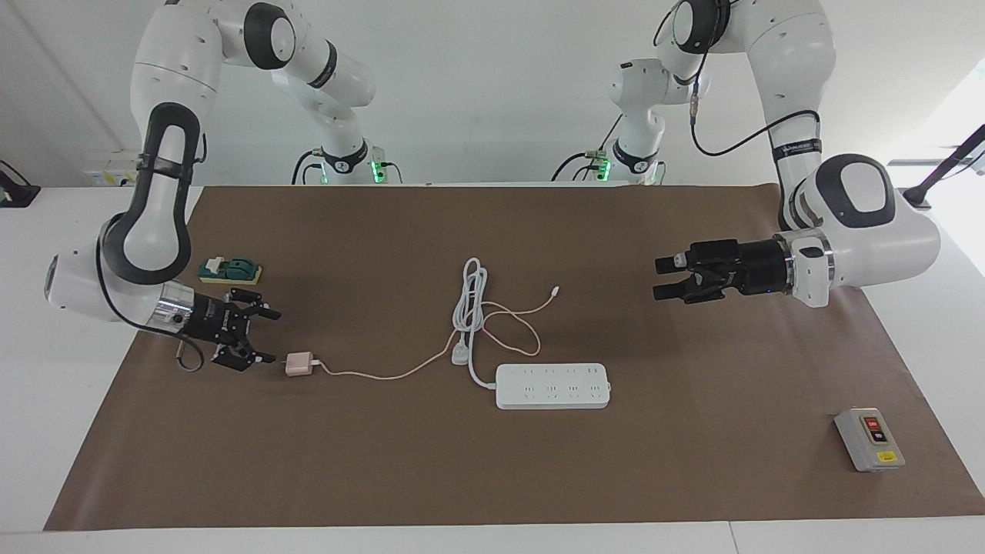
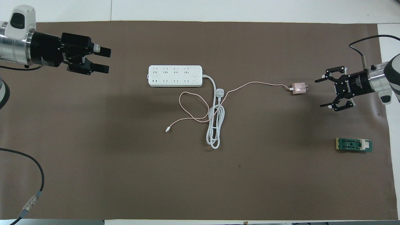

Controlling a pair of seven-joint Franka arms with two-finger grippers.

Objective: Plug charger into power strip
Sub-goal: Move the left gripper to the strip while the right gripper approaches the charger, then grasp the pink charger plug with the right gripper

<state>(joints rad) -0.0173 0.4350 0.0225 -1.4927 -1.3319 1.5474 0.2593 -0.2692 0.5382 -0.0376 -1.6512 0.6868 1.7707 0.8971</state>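
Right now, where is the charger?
The charger lies on the mat toward the right arm's end, just ahead of the open right gripper, unplugged and apart from the power strip.
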